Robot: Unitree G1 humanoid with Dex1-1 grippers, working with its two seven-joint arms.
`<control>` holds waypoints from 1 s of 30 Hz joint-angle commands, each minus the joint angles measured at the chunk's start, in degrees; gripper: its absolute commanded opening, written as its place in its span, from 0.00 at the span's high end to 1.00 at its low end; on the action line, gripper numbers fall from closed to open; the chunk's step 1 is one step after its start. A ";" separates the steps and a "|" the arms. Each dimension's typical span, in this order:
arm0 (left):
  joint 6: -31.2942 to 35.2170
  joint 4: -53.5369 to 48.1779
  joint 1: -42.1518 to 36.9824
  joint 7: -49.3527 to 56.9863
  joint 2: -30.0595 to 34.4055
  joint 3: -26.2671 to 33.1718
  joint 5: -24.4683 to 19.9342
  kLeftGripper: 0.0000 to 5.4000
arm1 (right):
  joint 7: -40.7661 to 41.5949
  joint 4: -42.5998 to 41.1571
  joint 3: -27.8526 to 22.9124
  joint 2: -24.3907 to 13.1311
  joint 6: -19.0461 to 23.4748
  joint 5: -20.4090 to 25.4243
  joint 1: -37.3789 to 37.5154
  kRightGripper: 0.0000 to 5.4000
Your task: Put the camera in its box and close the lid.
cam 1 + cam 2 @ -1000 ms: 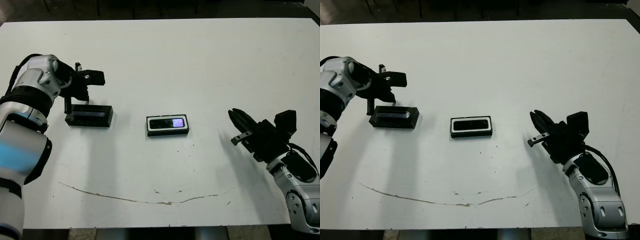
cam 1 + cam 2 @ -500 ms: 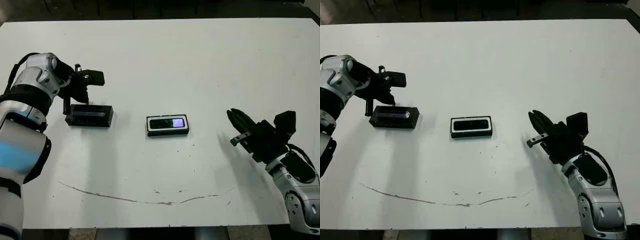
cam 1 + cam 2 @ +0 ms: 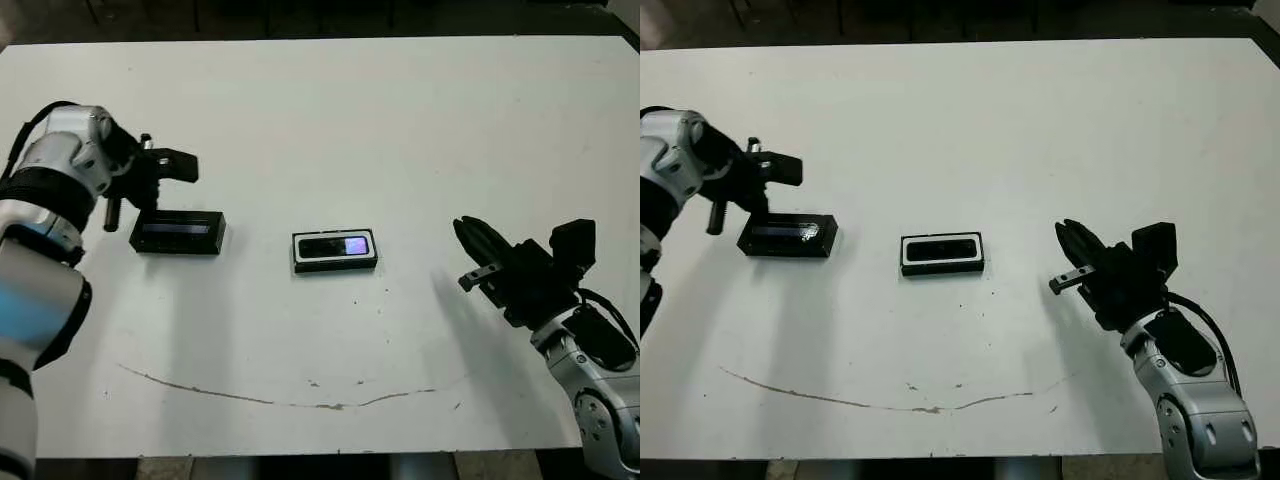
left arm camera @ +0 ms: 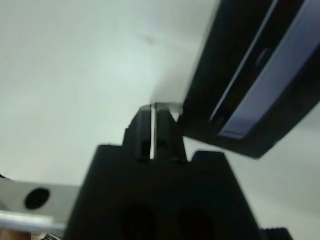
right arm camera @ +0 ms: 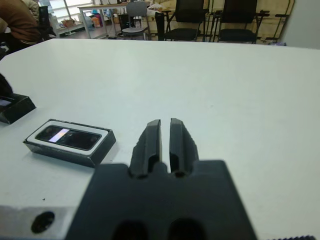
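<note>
The left gripper [image 3: 128, 192] has drifted toward the table's left edge, fingers pressed together on nothing, beside the lid [image 3: 178, 233]. The camera [image 3: 336, 246] sits in the box [image 3: 335, 264] mid-table. The right gripper [image 3: 478, 257], closed and empty, waits; closing remains.

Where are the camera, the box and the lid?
camera [image 3: 338, 246], left eye view, middle of its body.
box [image 3: 335, 265], left eye view, near black wall.
lid [image 3: 178, 233], left eye view, window strip on top.
</note>
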 commanded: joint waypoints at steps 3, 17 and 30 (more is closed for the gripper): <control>-1.18 0.07 4.76 -1.47 1.32 -0.89 0.55 1.00 | 1.25 0.49 -0.36 -0.10 -0.03 1.42 0.52 1.00; -2.97 -4.19 7.87 -6.54 1.63 3.22 -4.80 1.00 | 0.91 0.81 0.50 -0.31 -0.30 0.32 0.24 1.00; 0.87 -22.40 17.40 -13.23 4.67 5.09 -9.99 1.00 | 1.30 0.86 -0.06 0.16 -0.28 1.58 0.19 1.00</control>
